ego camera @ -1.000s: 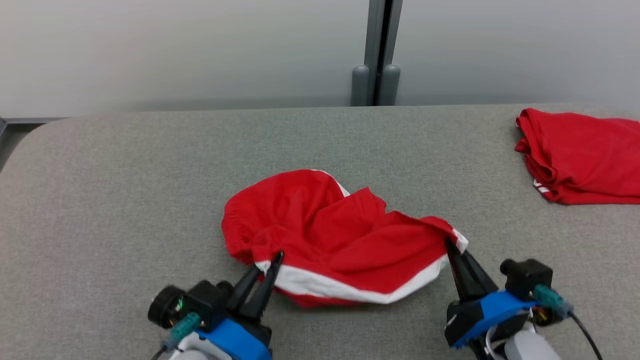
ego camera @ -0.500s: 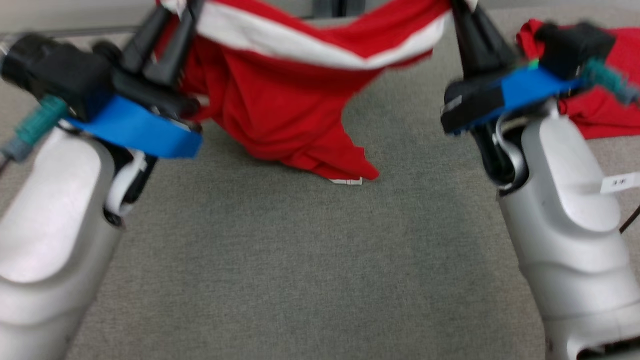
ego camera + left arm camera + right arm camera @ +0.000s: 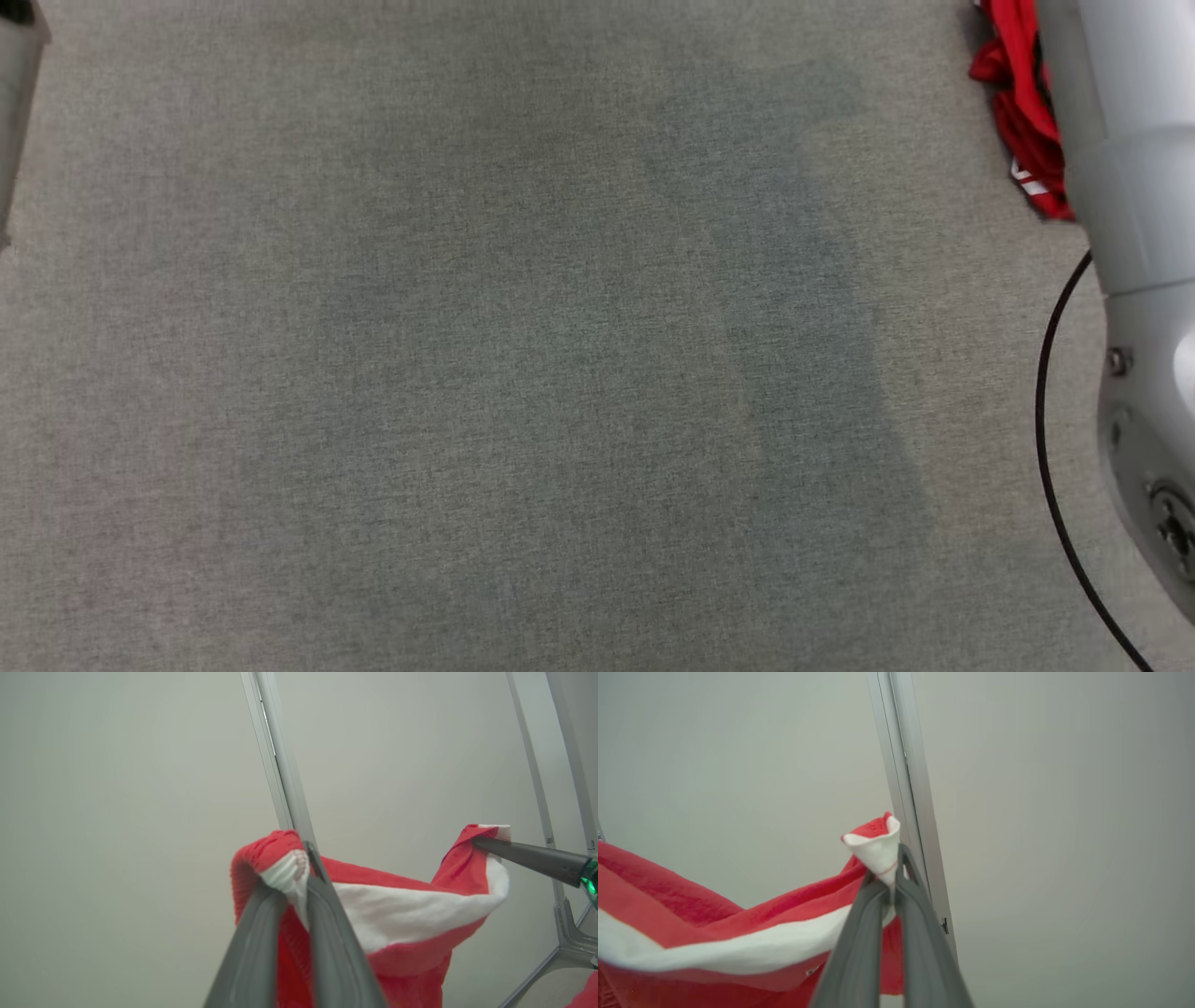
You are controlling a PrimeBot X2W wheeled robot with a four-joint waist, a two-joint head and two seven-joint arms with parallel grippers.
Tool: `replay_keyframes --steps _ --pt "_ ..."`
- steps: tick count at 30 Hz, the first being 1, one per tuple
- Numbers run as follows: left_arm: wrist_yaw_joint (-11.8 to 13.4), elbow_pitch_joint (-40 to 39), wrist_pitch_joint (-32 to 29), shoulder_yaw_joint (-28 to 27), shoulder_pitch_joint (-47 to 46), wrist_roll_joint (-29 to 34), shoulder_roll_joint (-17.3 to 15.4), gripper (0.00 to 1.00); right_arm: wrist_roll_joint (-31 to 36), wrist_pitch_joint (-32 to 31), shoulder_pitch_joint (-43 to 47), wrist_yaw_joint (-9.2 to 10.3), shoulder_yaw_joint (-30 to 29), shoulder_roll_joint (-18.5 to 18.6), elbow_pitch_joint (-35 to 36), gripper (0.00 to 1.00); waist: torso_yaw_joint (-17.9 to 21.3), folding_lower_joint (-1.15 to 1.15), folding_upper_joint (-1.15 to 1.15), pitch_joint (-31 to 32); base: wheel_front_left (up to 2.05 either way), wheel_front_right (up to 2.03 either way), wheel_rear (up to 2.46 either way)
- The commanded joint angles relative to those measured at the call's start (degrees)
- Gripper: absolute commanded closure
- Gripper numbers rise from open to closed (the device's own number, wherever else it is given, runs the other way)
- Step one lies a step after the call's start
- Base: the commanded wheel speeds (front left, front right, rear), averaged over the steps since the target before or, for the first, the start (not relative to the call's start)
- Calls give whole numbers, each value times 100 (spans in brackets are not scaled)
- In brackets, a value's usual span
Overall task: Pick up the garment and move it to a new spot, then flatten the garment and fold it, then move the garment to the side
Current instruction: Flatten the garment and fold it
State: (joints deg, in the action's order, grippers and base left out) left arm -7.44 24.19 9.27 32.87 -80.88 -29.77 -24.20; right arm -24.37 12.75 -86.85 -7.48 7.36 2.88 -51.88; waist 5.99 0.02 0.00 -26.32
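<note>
We saw the garment (image 3: pixel 411 914) cut off at the bottom edge in both wrist views; a pale forearm (image 3: pixel 1120 140) hid most of another red cloth (image 3: pixel 1022 112).

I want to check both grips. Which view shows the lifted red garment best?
The left wrist view: the garment hangs between the left gripper and the right gripper, each shut on a corner. The right wrist view gives one pinched corner and part of the white band. The head view gives table and another red cloth.
</note>
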Motion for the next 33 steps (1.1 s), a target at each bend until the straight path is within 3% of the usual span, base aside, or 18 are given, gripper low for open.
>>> replay_keyframes --steps 1,6,12,18,28,33 --pt "-6 141 117 113 -202 -94 34 100 -116 90 -240 -3 22 4 -199 100 19 -2 0 46 0 0 0" --pt "-7 413 300 454 -186 -451 13 100 -282 189 -327 -3 270 1 -655 100 -40 -2 0 -80 0 0 0" --pt "-7 656 499 786 463 -722 22 100 -433 233 242 -3 567 2 -966 100 -160 -2 0 -147 0 0 0" --pt "17 558 599 702 1873 -883 193 100 -460 245 1492 -2 765 14 -812 100 -259 -2 0 50 0 0 0" --pt "102 -311 595 -3 4952 -393 579 100 -662 248 4147 -3 854 258 41 100 -345 -2 0 842 0 0 0" --pt "55 -596 596 -94 6100 -210 723 100 -982 248 5278 -3 978 376 469 100 -372 -2 0 1237 0 0 0"
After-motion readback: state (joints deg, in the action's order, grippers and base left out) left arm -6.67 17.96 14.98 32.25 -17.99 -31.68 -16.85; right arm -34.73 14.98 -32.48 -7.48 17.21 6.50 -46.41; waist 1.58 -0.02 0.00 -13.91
